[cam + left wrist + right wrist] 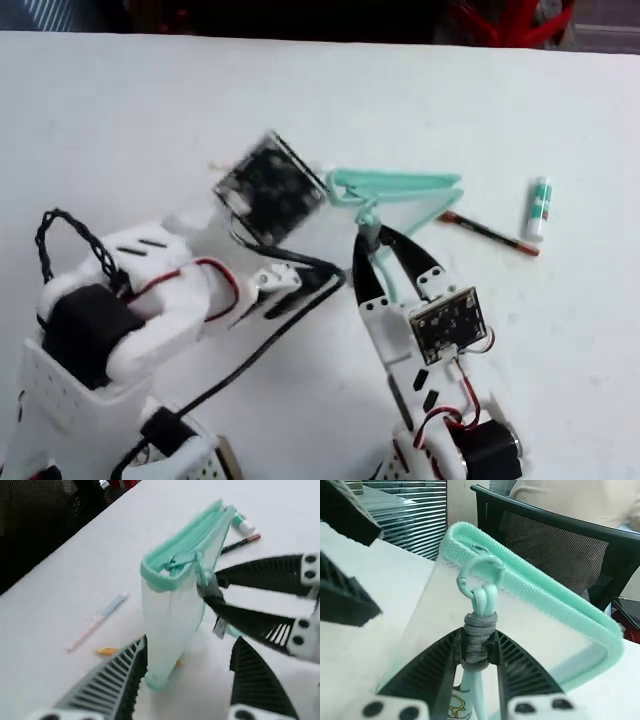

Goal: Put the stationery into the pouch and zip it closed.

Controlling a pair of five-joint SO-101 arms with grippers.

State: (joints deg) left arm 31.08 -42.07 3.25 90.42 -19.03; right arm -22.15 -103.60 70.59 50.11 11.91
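The mint green pouch (170, 615) stands upright on its edge between my two grippers, also seen from above as the pouch (400, 188). My right gripper (479, 642) is shut on the grey cord zipper pull (479, 625) at one end of the pouch's top. My left gripper (191, 644) is open, its fingers on either side of the pouch's lower end, and neither finger (125, 675) touches the mesh side. A pencil (488, 232) and a glue stick (539, 207) lie on the table beyond the pouch.
A pale pastel pen (98, 620) and a small yellow item (106, 651) lie on the white table (120, 110) beside the left gripper. Black cables (250, 350) run across the table between the arms. A black chair (555, 540) stands past the table's edge.
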